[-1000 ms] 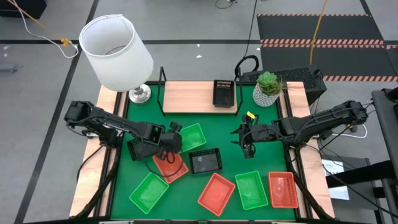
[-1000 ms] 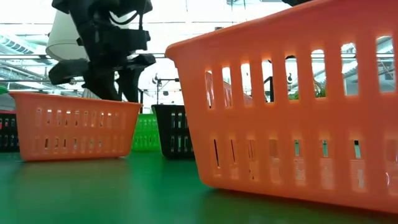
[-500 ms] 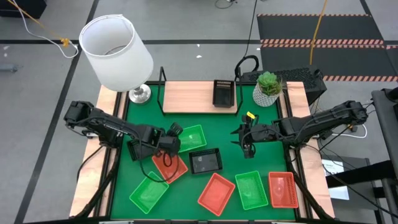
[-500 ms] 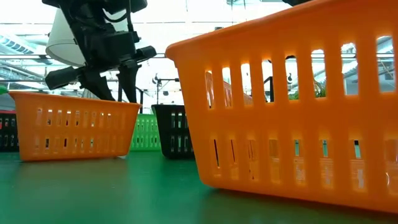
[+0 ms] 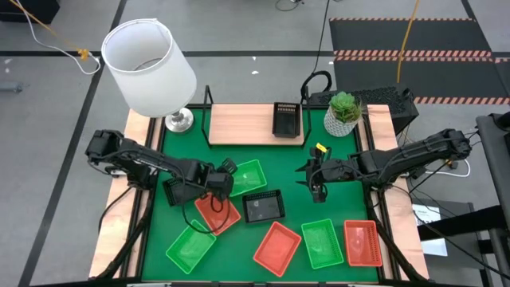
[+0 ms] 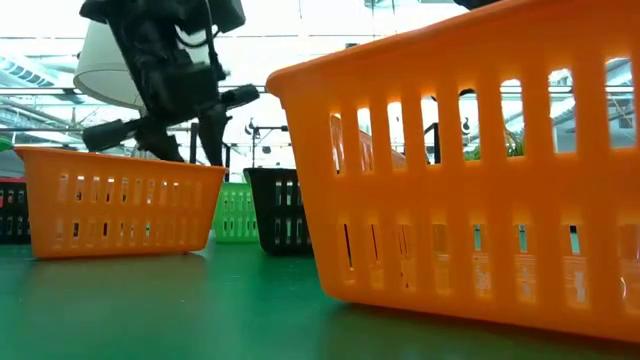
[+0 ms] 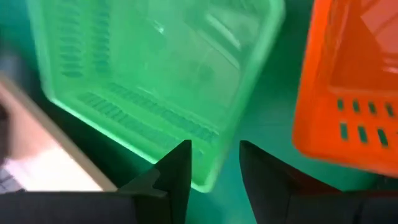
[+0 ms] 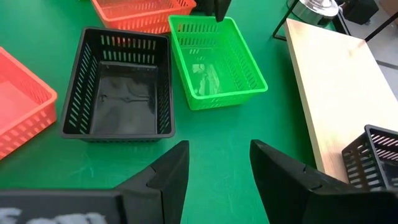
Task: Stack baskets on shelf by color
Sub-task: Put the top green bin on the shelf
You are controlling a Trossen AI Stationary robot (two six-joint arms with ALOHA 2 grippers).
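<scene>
The left gripper (image 5: 225, 171) is being held just above the near rim of a green basket (image 5: 246, 176), its fingers (image 7: 177, 171) parted and grasping nothing (an orange basket (image 5: 217, 211) beside them). The right gripper (image 5: 312, 182) is being kept open near the shelf (image 5: 243, 121), where a black basket (image 5: 287, 119) is standing.

**Green mat and wooden shelf**

The green mat (image 5: 287, 171) carries eight baskets: a green one (image 5: 245, 175) beside a black one (image 5: 264, 207) mid-table, an orange one (image 5: 217, 212) just left of them, another black one under the left arm, and green (image 5: 190, 246), orange (image 5: 277, 246), green (image 5: 322, 242) and orange (image 5: 362, 243) along the front. The shelf (image 5: 243, 124) behind holds a black basket (image 5: 286, 119). A lamp base (image 5: 178, 120) and potted plant (image 5: 343, 113) flank it.
</scene>
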